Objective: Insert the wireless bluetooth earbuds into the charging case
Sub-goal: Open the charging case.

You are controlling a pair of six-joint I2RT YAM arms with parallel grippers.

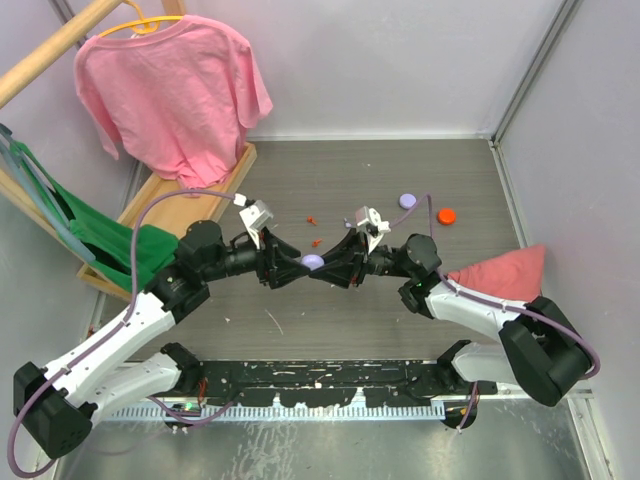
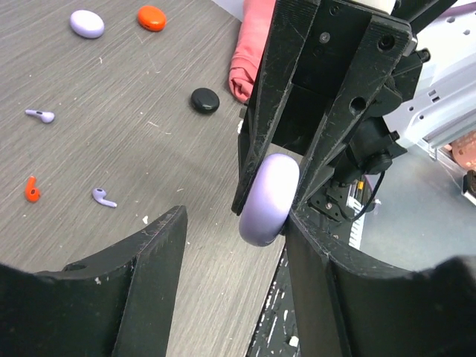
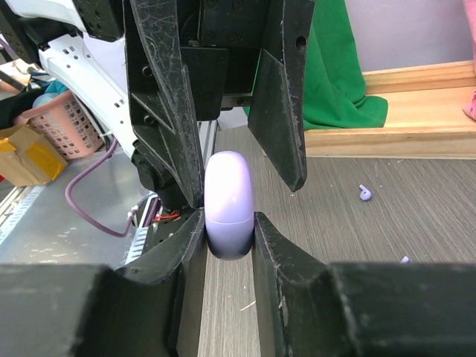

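Note:
My right gripper [image 3: 228, 219] is shut on the charging case, a lilac round disc [image 3: 228, 197], held on edge above the table at mid-table [image 1: 313, 261]. My left gripper [image 2: 235, 223] is open and faces it; one finger [image 3: 165, 111] touches the disc and the other stands apart. A small black puck lies on the table beside the pink cloth [image 2: 249, 52], well beyond both grippers. It is hidden in the top view. No black earbuds show in any view.
Two lilac earbuds [image 2: 41, 115] [image 2: 104, 197] and two red ones [image 2: 31, 190] lie on the table. Another lilac disc [image 1: 407, 201] and an orange disc [image 1: 446, 214] lie at the back right. A rack with pink and green shirts [image 1: 170, 90] stands at the left.

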